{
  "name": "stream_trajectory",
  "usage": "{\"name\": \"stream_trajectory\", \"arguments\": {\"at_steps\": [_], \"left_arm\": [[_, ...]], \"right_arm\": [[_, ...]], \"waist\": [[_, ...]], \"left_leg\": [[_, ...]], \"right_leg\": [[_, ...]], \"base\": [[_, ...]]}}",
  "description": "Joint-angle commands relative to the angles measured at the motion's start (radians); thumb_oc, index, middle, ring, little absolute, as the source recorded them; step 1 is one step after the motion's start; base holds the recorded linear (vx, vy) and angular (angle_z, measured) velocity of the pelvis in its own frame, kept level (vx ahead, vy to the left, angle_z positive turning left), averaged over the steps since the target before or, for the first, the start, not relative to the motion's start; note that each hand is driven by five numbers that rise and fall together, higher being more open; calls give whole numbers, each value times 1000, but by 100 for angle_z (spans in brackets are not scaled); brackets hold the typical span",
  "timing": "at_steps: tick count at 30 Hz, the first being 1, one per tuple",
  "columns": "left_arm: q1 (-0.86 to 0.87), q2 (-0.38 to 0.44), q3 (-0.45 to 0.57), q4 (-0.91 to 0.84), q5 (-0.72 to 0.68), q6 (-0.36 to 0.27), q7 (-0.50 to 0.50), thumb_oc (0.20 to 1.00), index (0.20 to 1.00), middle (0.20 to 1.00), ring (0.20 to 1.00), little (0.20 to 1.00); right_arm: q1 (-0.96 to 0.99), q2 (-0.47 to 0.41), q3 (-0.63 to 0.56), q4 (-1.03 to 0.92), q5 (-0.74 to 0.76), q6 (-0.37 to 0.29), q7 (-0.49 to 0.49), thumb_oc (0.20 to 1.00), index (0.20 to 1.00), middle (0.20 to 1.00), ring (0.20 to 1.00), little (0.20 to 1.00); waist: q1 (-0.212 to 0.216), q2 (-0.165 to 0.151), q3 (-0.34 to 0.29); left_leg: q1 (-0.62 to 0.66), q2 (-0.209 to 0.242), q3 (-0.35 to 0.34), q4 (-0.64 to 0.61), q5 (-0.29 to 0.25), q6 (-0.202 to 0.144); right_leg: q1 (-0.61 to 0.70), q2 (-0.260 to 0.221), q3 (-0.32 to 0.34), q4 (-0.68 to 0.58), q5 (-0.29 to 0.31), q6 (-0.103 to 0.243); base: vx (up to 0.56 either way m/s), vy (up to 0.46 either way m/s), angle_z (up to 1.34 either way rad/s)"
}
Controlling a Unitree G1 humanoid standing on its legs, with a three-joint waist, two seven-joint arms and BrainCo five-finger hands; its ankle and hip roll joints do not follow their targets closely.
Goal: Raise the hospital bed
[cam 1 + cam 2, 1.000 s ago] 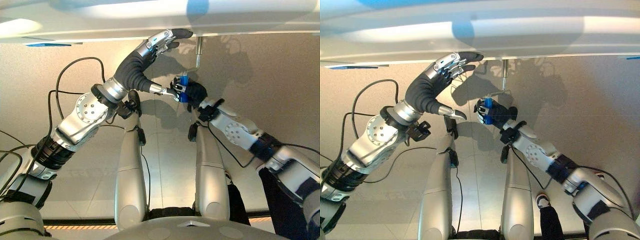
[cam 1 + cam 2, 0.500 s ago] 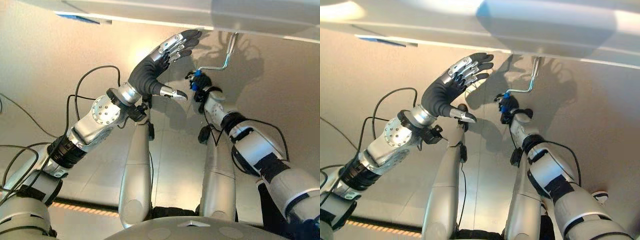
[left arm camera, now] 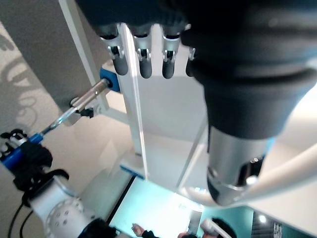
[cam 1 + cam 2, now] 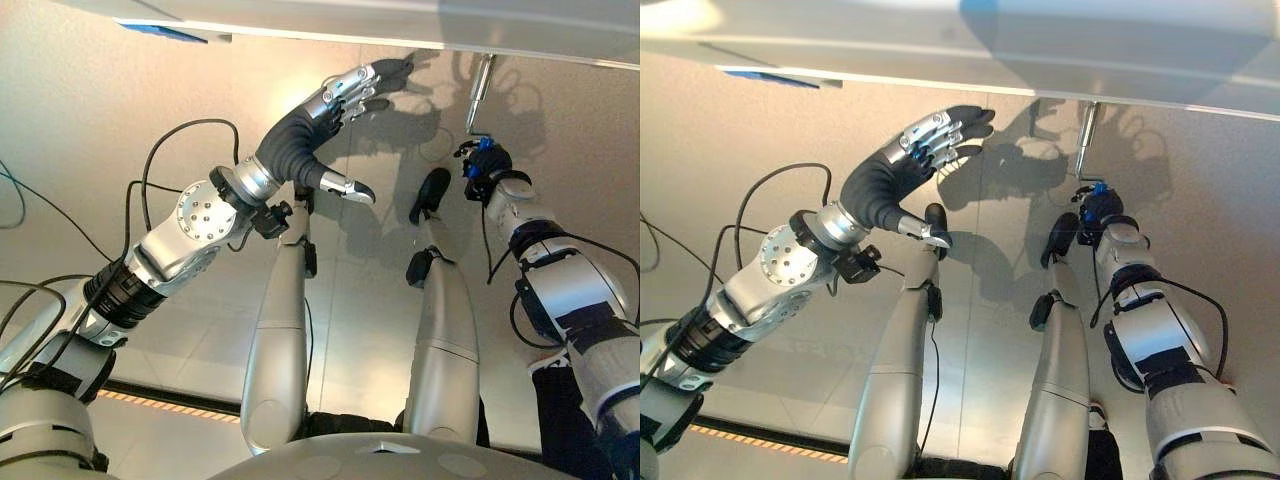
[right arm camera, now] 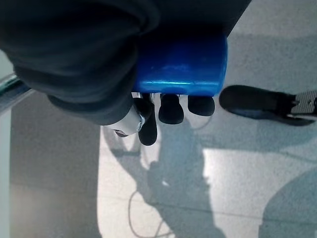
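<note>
Pale, glossy floor (image 4: 120, 120) spreads under everything, catching soft shadows of arms and fingers. Across the top runs one bed (image 4: 940, 45), a long white frame edge seen from above, with a small blue tag on its underside at the robot's left.

One crank (image 4: 478, 88) hangs from that frame on the right side: a thin metal rod dropping from the underside, then bending to a blue grip (image 5: 181, 67). In the left wrist view the same rod (image 3: 81, 101) comes out of a blue fitting on the white frame.

Two hands are up there. The left hand (image 4: 345, 95) reaches high, fingers straight and spread, thumb out to the side, dark tips right at the frame's lower edge beside the crank's rod; whether they touch the frame cannot be told. It holds nothing.

The right hand (image 4: 1095, 212) sits lower and to the right, just below the rod, and it is clamped: fingers (image 5: 171, 109) curl round the blue grip, dark tips showing beneath it in the right wrist view.
</note>
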Motion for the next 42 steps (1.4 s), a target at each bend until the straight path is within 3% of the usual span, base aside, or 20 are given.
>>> {"name": "stream_trajectory", "arguments": {"at_steps": [1, 6, 8, 9, 10, 11, 12, 13, 15, 16, 17, 21, 22, 26, 28, 32, 35, 38, 40, 42], "left_arm": [[43, -2, 52, -108, -5, -52, -27, 1000, 1000, 1000, 1000, 1000], [69, 5, 77, -104, -12, -53, -32, 1000, 1000, 1000, 1000, 1000], [110, 14, 115, -111, -8, -55, -28, 1000, 1000, 1000, 1000, 1000], [122, 13, 111, -112, -9, -54, -29, 1000, 1000, 1000, 1000, 1000], [114, 15, 116, -114, -8, -54, -29, 1000, 1000, 1000, 1000, 1000], [149, 14, 156, -119, 2, -54, -22, 1000, 1000, 1000, 1000, 1000], [217, 23, 225, -139, 19, -53, -8, 1000, 1000, 1000, 1000, 1000], [225, 22, 220, -138, 18, -52, -8, 1000, 1000, 1000, 1000, 1000], [271, 24, 285, -149, 49, -47, 9, 1000, 1000, 1000, 1000, 1000], [284, 22, 276, -150, 49, -46, 9, 1000, 1000, 1000, 1000, 1000], [281, 29, 305, -156, 61, -47, 15, 1000, 1000, 1000, 1000, 1000], [343, 49, 364, -178, 73, -38, 17, 1000, 1000, 1000, 1000, 1000], [361, 57, 402, -195, 72, -38, 14, 1000, 1000, 1000, 1000, 1000], [396, 69, 423, -222, 58, -40, 7, 1000, 1000, 1000, 1000, 1000], [403, 92, 418, -244, 37, -45, -12, 1000, 1000, 1000, 1000, 1000], [391, 116, 389, -249, 19, -54, -28, 1000, 1000, 1000, 1000, 1000], [327, 113, 319, -215, 7, -64, -32, 1000, 1000, 1000, 1000, 1000], [252, 97, 253, -171, 15, -69, -15, 1000, 1000, 1000, 1000, 1000], [200, 60, 214, -150, 13, -71, 5, 1000, 1000, 1000, 1000, 1000], [191, 42, 206, -143, 12, -67, 14, 1000, 1000, 1000, 1000, 1000]], "right_arm": [[163, -229, -98, 100, 54, 13, -78, 200, 200, 200, 200, 200], [220, -298, -161, 73, 137, -12, -69, 200, 200, 200, 200, 200], [305, -320, -180, -58, 197, -57, -54, 200, 200, 200, 200, 200], [320, -316, -178, -61, 197, -56, -57, 200, 200, 200, 200, 200], [313, -318, -183, -66, 196, -57, -58, 200, 200, 200, 200, 200], [378, -319, -200, -176, 226, -93, -45, 200, 200, 200, 200, 200], [539, -312, -236, -500, 226, -140, -57, 200, 200, 200, 200, 200], [548, -309, -233, -501, 225, -138, -59, 200, 200, 200, 200, 200], [708, -316, -326, -818, 220, -209, -50, 200, 200, 200, 200, 200], [730, -312, -325, -825, 216, -206, -55, 200, 200, 200, 200, 200], [771, -318, -364, -925, 214, -222, -43, 200, 200, 200, 200, 200], [911, -323, -469, -1115, 133, -251, -69, 200, 200, 200, 200, 200], [935, -329, -506, -1208, 100, -256, -66, 200, 200, 200, 200, 200], [973, -354, -489, -1347, 151, -265, 5, 200, 200, 200, 200, 200], [999, -420, -421, -1504, 295, -249, 140, 200, 200, 200, 200, 200], [953, -454, -269, -1560, 407, -186, 252, 200, 200, 200, 200, 200], [735, -505, 13, -1555, 410, -108, 288, 200, 200, 200, 200, 200], [458, -444, 272, -1488, 405, -73, 274, 200, 200, 200, 200, 200], [288, -326, 407, -1400, 385, -54, 241, 200, 200, 200, 200, 200], [237, -280, 445, -1368, 370, -48, 233, 200, 200, 200, 200, 200]], "waist": [[-58, 78, -19], [-85, 53, -19], [-114, 25, -19], [-112, 24, -19], [-114, 23, -19], [-132, 5, -19], [-156, -25, -19], [-154, -25, -19], [-182, -54, -19], [-179, -53, -19], [-190, -63, -19], [-204, -78, -19], [-208, -86, -19], [-212, -98, -19], [-212, -108, -19], [-201, -107, -19], [-170, -95, -19], [-143, -82, -19], [-119, -64, -19], [-113, -57, -19]], "left_leg": [[2, 2, 7, 14, -25, 13], [18, 10, 14, 2, -21, 9], [37, 19, 23, -8, -20, 2], [66, 19, 14, -3, -46, -5], [41, 19, 25, -10, -19, 2], [44, 22, 27, -11, -18, -1], [57, 28, 34, -16, -18, -4], [82, 28, 23, -12, -43, -11], [60, 31, 34, -23, -13, -4], [94, 31, 23, -16, -46, -11], [63, 32, 34, -24, -13, -5], [102, 37, 22, -19, -48, -13], [75, 40, 31, -27, -16, -6], [109, 43, 21, -16, -49, -15], [106, 46, 22, -15, -45, -16], [106, 46, 20, -18, -40, -17], [105, 46, 17, -17, -35, -18], [102, 43, 13, -11, -34, -18], [94, 38, 8, -8, -32, -16], [92, 37, 6, -6, -32, -15]], "right_leg": [[24, 16, -1, 26, -48, 66], [27, 23, 6, 19, -45, 69], [37, 27, 9, 14, -45, 70], [63, 28, 18, 24, -71, 78], [39, 26, 10, 13, -45, 70], [43, 30, 11, 10, -42, 70], [53, 35, 15, 4, -43, 71], [76, 37, 21, 13, -67, 79], [56, 37, 17, -1, -38, 71], [88, 38, 22, 12, -71, 80], [60, 37, 17, -1, -38, 71], [98, 40, 21, 14, -71, 80], [72, 39, 15, 1, -39, 72], [108, 43, 17, 13, -70, 82], [110, 42, 12, 13, -68, 83], [115, 40, 5, 12, -66, 82], [118, 38, -1, 13, -62, 79], [119, 34, -7, 15, -62, 76], [119, 28, -15, 15, -60, 75], [119, 26, -18, 15, -60, 74]], "base": [[0, 0, 0], [-9, -3, 1], [30, -6, -1], [0, 0, 0], [0, 0, 0], [-44, -31, -2], [52, -21, -4], [53, -26, -8], [3, -44, -15], [-55, -37, -17], [-4, -23, -14], [15, -14, -1], [0, 0, 0], [13, -1, 0], [0, 0, 0], [-2, -10, 1], [0, 0, 0], [0, -10, -4], [-1, 4, -8], [5, 18, -6]]}}
